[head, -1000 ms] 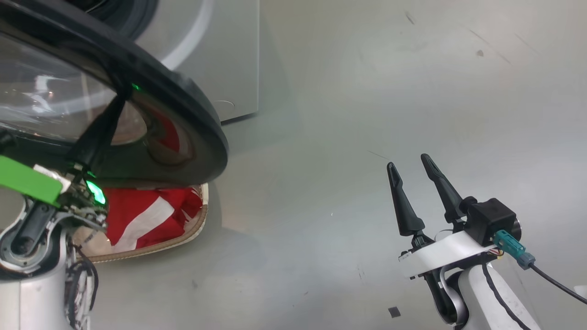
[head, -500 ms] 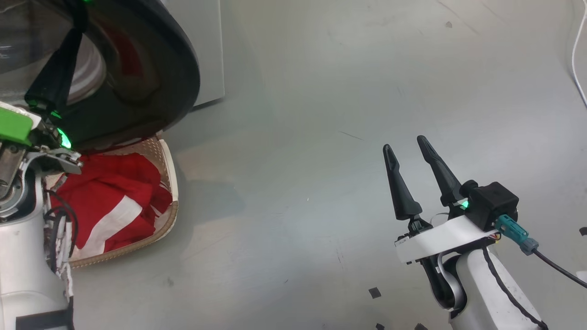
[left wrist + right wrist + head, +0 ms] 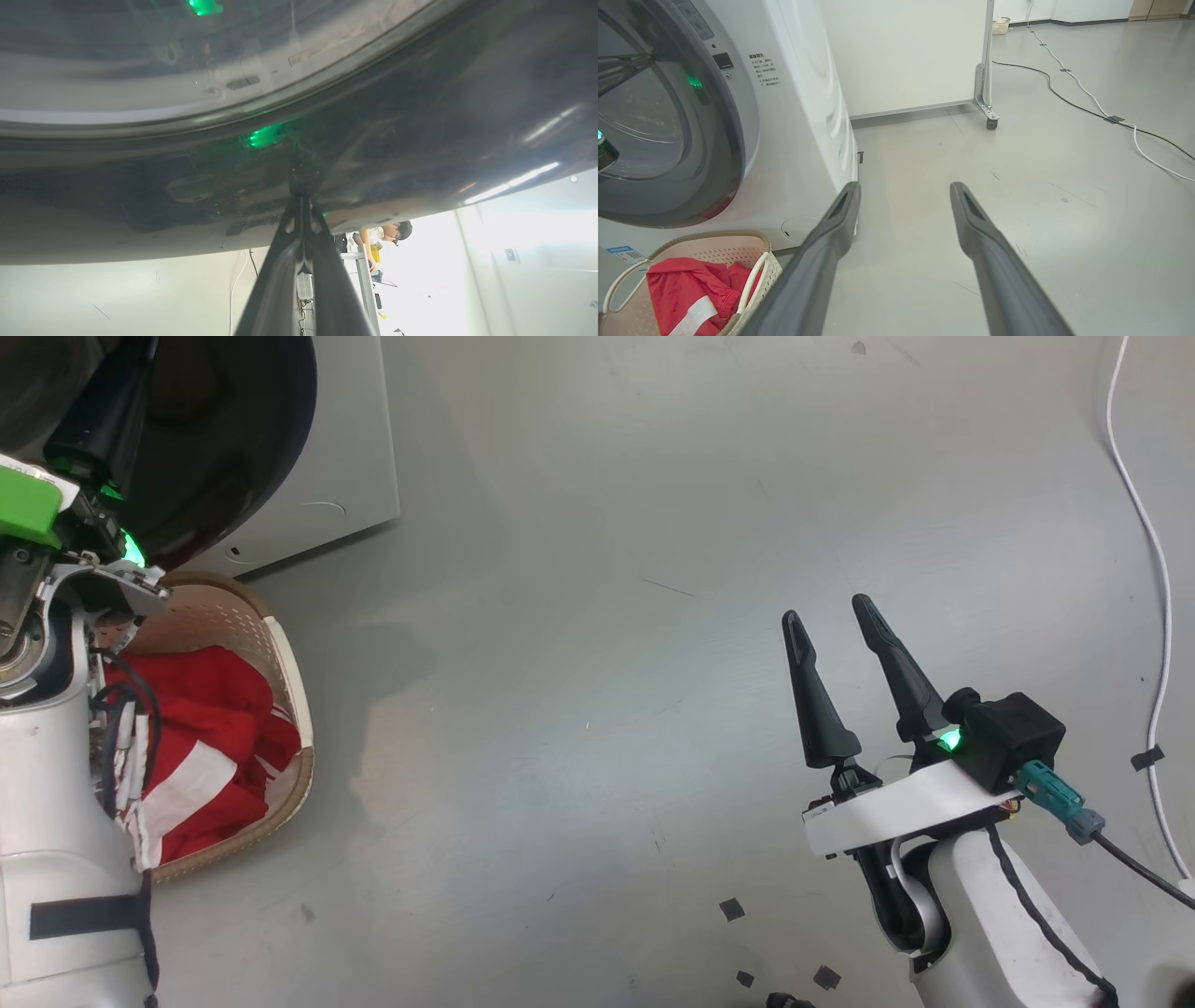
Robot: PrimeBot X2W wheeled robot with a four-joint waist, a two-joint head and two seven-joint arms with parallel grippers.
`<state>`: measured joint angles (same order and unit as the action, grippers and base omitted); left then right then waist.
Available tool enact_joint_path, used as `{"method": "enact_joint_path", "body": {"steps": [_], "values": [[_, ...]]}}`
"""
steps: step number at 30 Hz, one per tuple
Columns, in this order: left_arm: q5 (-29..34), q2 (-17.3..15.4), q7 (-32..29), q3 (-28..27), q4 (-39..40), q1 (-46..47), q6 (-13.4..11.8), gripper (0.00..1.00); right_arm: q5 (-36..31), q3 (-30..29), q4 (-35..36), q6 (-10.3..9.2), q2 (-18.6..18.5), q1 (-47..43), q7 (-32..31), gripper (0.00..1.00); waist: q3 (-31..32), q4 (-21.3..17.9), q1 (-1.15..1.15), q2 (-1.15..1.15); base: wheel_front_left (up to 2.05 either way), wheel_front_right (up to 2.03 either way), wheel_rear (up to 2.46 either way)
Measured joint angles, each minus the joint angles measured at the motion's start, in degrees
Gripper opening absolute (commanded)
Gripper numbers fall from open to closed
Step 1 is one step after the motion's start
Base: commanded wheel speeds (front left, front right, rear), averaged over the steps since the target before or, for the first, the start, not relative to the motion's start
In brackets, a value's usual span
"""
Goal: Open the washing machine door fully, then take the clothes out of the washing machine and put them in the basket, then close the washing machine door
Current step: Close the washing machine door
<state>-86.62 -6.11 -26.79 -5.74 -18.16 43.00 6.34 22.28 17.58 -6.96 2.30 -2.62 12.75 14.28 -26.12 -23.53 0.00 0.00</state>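
The black-rimmed washing machine door point(image 3: 224, 457) stands close against the white washing machine point(image 3: 327, 495); whether it is latched I cannot tell. My left gripper point(image 3: 131, 373) is shut, and its fingertips point(image 3: 302, 186) press on the door's glossy rim point(image 3: 420, 116), holding nothing. Below the door, the cream basket point(image 3: 291, 709) holds the red, white-striped clothes point(image 3: 215, 719). The right wrist view shows the machine point(image 3: 794, 140), the door point(image 3: 668, 140), the basket point(image 3: 761, 266) and the clothes point(image 3: 686, 289). My right gripper point(image 3: 825, 609) hangs open over bare floor to the right, nothing between its fingers point(image 3: 831, 233).
A white cable point(image 3: 1153, 569) runs along the floor at the far right, and bits of black tape point(image 3: 733, 908) lie near my right arm. A wheeled partition point(image 3: 985, 70) and a black cable point(image 3: 1064, 98) lie beyond the machine. A person point(image 3: 387, 233) stands far back.
The door has swung in toward the machine with my shut left gripper against it, uncovering the basket. The head view has shifted. My right gripper has stayed open.
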Motion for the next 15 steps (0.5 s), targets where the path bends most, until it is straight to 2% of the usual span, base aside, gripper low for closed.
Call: {"method": "enact_joint_path", "body": {"steps": [10, 15], "values": [[0.45, 0.26, 0.65, 0.53, -3.74, 1.96, 0.09, 0.00, 0.86, -0.74, 0.20, -0.94, 0.03, 0.01, 0.00, 1.00, 0.13, 0.55, 0.00, 0.00, 0.00, 0.00, 0.00], [-0.08, 1.45, 0.64, 0.57, -4.64, 1.93, 0.53, 0.00, 0.82, -1.34, 0.20, -1.02, 0.02, 0.01, 0.00, 1.00, 0.67, 1.73, 0.00, 0.00, 0.00, 0.00, 0.00]]}}
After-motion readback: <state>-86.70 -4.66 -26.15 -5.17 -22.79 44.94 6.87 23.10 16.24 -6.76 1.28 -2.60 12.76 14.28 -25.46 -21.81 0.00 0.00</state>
